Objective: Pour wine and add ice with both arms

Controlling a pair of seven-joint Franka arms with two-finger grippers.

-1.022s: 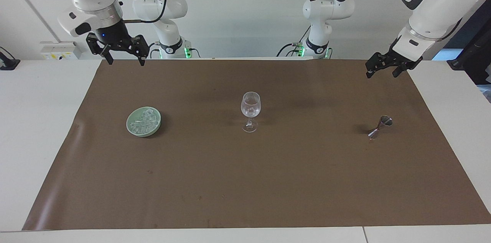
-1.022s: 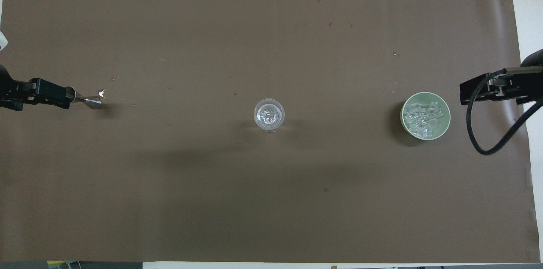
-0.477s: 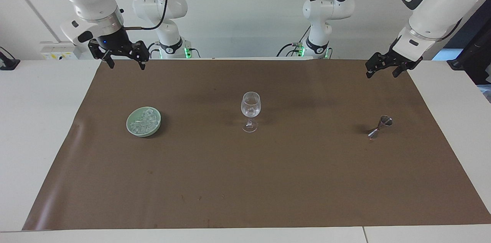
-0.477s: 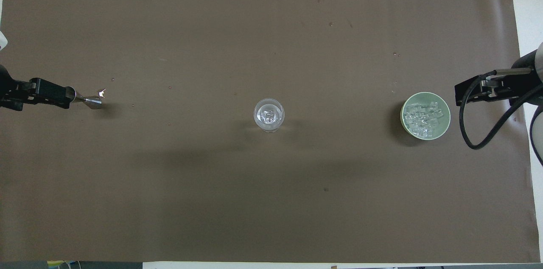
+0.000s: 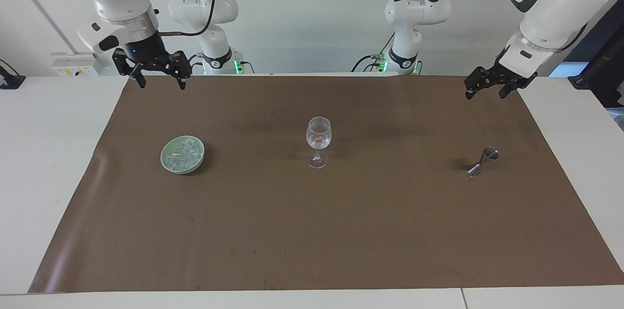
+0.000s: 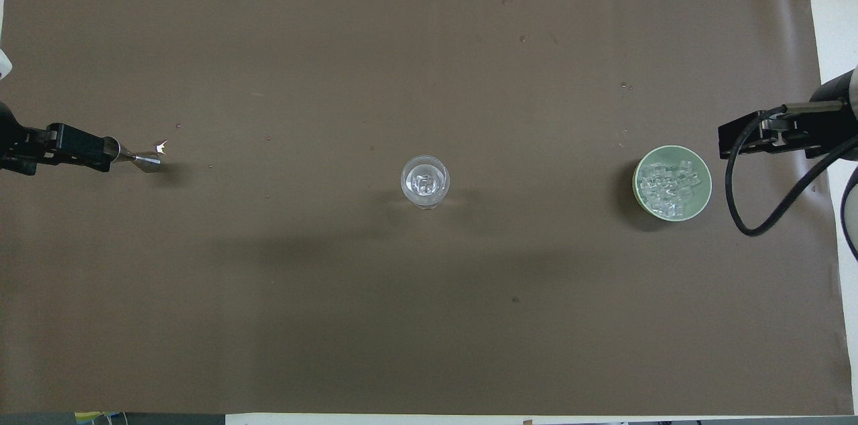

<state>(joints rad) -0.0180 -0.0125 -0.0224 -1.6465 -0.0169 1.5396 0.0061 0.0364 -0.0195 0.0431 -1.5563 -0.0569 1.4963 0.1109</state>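
— Ice first: where is it?

— Heaped as small clear cubes in the pale green bowl, which sits on the brown mat toward the right arm's end of the table. A few cubes also seem to lie in the wine glass, which stands upright mid-mat, well apart from the bowl.

— And the wine?

— No liquid shows. The steel jigger is on the mat toward the left arm's end, about as far from the robots as the glass and the bowl. It looks tilted, but whether it stands or lies I cannot tell.

— How is the right arm posed?

— It comes down from above with its wrist pointing almost straight down. The right gripper hangs in the air over the mat's edge nearest the robots, at that arm's end of the table. Its two fingers are spread wide, tips pointing down, with nothing between them.

— The left arm?

— Its forearm slants down and inward from the table's end. The left gripper hangs over the mat's corner nearest the robots, clear of the jigger. Its claw also stands apart, tips angled down toward the mat, and it grips nothing.

— From overhead?

— The left gripper's tips overlap the jigger's end there, but the facing view shows it raised, not touching.
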